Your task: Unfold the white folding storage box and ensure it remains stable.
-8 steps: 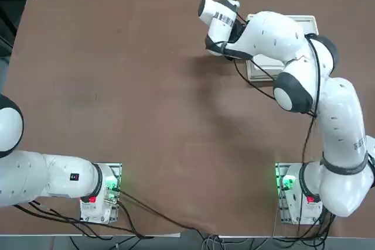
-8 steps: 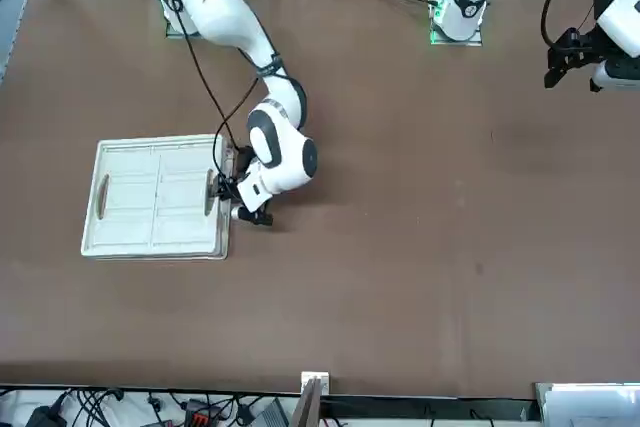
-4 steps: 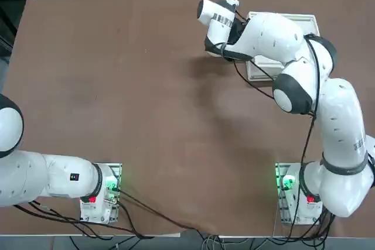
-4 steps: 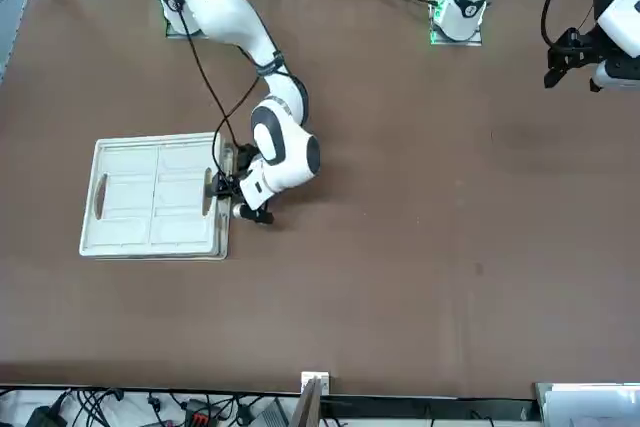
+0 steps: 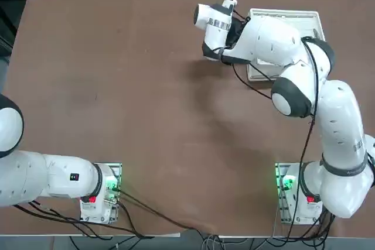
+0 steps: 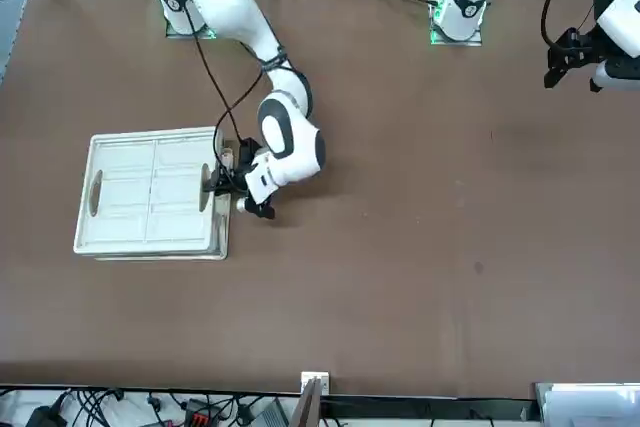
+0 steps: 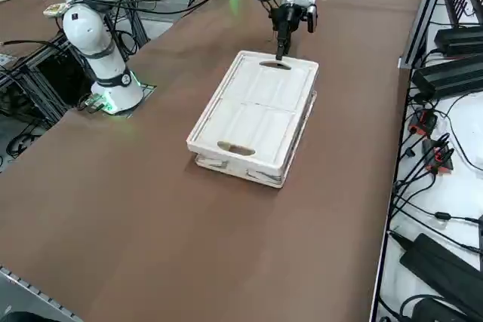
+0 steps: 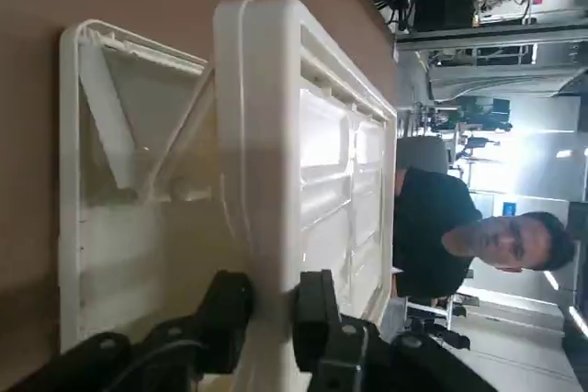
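The white folding storage box (image 6: pixel 150 192) lies at the far right of the table, seen from the robot's side. Its thick rim (image 7: pixel 253 115) is raised a little above its base, and slanted wall panels (image 8: pixel 138 135) show in the gap. My right gripper (image 6: pixel 218 184) is at the box's short side toward the table's middle, by an oval handle hole. It is shut on the rim, which sits between the two fingers (image 8: pixel 315 291). From overhead, my arm covers most of the box (image 5: pixel 287 16), and the gripper (image 5: pixel 239 26) is tucked under the wrist.
Black power units and cables (image 7: pixel 453 35) lie on a ledge beyond the table's edge near the box. My right arm's base (image 5: pixel 296 194) stands at the near edge. A person in a dark shirt (image 8: pixel 459 227) is in the room beyond the table.
My right gripper has risen with the box's rim in its grip. The rim has come up off the base and the box looks taller.
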Controlling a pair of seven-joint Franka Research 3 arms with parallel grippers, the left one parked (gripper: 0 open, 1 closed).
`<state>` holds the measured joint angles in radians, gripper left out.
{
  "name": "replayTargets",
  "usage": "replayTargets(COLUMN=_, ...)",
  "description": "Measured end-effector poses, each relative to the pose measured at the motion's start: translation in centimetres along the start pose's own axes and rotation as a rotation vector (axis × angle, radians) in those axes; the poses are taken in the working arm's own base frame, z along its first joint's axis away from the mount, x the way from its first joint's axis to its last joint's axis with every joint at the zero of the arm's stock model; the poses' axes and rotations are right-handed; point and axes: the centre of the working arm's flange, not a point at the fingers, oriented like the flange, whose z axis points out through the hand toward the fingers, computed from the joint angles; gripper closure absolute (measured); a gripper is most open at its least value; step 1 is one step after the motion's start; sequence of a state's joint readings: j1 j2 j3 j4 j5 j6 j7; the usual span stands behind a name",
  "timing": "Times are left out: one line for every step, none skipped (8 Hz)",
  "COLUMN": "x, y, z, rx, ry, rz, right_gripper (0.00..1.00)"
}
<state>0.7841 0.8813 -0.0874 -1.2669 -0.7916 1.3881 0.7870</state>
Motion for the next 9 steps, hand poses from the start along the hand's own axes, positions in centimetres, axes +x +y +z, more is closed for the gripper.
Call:
replayTargets(x=-0.31, y=0.01, z=-0.26, rx=-0.018, ry=0.000, rz=-0.002, right_gripper=0.71)
replayTargets(x=-0.50, y=0.10, z=-0.46, rx=-0.040, ry=0.006, rz=-0.001, right_gripper=0.71)
replayTargets(x=-0.65, y=0.20, z=-0.66, rx=-0.060, ry=0.012, rz=0.000, right_gripper=0.71)
replayTargets(x=-0.77, y=0.24, z=-0.79, rx=-0.072, ry=0.014, rz=0.001, right_gripper=0.71)
replayTargets(x=-0.78, y=0.33, z=-0.87, rx=-0.085, ry=0.022, rz=0.008, right_gripper=0.71)
replayTargets(x=-0.75, y=0.45, z=-0.91, rx=-0.099, ry=0.029, rz=0.016, right_gripper=0.71)
replayTargets(x=-0.76, y=0.56, z=-0.96, rx=-0.111, ry=0.034, rz=0.021, right_gripper=0.71)
replayTargets(x=-0.79, y=0.65, z=-1.04, rx=-0.125, ry=0.039, rz=0.025, right_gripper=0.71)
replayTargets(x=-0.91, y=0.69, z=-1.16, rx=-0.135, ry=0.041, rz=0.026, right_gripper=0.71)
